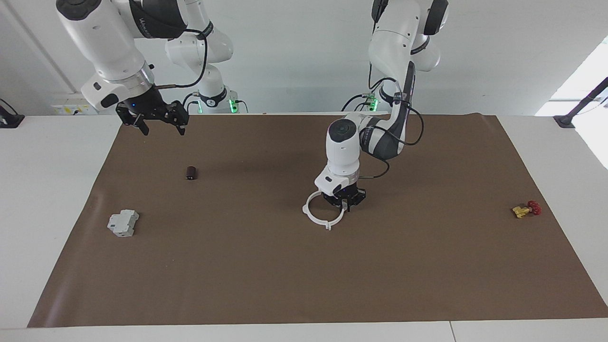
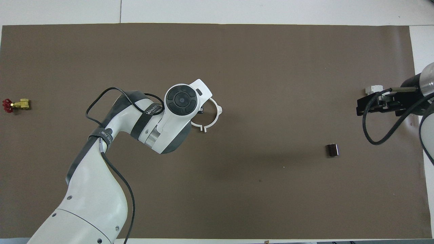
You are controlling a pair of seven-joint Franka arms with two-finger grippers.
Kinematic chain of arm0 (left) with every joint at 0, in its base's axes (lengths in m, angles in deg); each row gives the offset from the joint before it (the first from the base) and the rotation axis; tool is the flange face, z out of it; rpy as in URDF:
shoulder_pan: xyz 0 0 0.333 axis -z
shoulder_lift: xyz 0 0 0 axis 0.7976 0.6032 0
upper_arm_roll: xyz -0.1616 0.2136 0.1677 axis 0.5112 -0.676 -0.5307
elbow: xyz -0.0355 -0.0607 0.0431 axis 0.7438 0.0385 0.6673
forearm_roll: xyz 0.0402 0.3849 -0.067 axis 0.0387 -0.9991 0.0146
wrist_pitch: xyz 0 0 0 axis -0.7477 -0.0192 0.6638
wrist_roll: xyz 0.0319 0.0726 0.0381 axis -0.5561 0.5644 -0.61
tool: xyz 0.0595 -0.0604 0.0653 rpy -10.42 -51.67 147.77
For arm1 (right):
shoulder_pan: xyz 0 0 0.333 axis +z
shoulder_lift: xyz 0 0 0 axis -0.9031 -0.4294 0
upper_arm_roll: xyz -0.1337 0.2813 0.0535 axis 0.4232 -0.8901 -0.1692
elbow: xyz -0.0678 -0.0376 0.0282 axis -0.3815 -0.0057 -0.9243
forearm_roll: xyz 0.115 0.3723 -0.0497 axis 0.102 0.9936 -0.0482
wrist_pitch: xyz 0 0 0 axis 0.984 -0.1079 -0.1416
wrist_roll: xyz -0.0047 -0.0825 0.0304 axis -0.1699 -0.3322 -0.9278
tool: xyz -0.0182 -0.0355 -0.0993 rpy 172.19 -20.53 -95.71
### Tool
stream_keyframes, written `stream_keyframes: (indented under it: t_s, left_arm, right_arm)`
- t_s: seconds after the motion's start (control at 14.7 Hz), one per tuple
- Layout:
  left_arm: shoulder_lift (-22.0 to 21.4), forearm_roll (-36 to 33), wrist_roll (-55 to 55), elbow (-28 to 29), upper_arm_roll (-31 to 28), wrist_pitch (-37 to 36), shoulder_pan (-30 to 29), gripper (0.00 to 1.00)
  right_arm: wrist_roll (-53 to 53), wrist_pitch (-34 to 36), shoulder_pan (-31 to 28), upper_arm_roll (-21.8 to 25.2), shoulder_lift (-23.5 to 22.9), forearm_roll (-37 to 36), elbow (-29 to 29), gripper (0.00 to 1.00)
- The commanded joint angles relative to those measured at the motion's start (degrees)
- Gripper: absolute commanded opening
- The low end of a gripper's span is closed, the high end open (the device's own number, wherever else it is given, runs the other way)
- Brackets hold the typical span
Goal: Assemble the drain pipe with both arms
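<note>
Ring of drain pipe [image 1: 317, 214] flat on mat, left pincer [image 1: 345, 204] clenched on it, right pincer [image 1: 160, 127] released.

White ring [image 1: 317, 218], brown mat [image 1: 285, 275]

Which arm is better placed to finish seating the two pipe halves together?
Left. The left gripper is shut on one half of the drain pipe, down at the mat, with the halves forming a ring. The right gripper hangs open over the mat's edge at its own end.
</note>
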Motion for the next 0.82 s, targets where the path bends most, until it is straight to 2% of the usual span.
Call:
stream_keyframes:
  t_s: [0.0,0.14,0.41,0.54,0.75]
  left_arm:
    - [-1.0,-1.0,1.1,1.8,-0.5,1.0,0.8,0.03]
    - [-1.0,-0.9,1.2,1.8,-0.5,0.9,0.8,0.08]
    - [-1.1,-0.9,1.3,1.8,-0.4,1.1,1.0,0.09]
    - [-1.1,-0.9,1.3,1.8,-0.4,0.8,1.0,0.15]
    - [-1.1,-0.9,1.7,1.8,-0.5,0.4,1.6,0.16]
  right_arm:
    - [-0.8,-1.5,-1.4,-0.5,0.4,-0.4,-1.6,1.0]
    - [-0.4,-2.2,-1.3,-0.5,0.4,-0.4,-1.7,1.0]
    - [-0.6,-3.4,-1.4,-0.5,0.4,-0.7,-1.7,1.0]
    - [-0.6,-3.6,-1.5,-0.6,0.4,-0.7,-1.7,1.0]
    - [-0.6,-3.6,-1.4,-0.5,0.4,-0.7,-1.7,1.0]
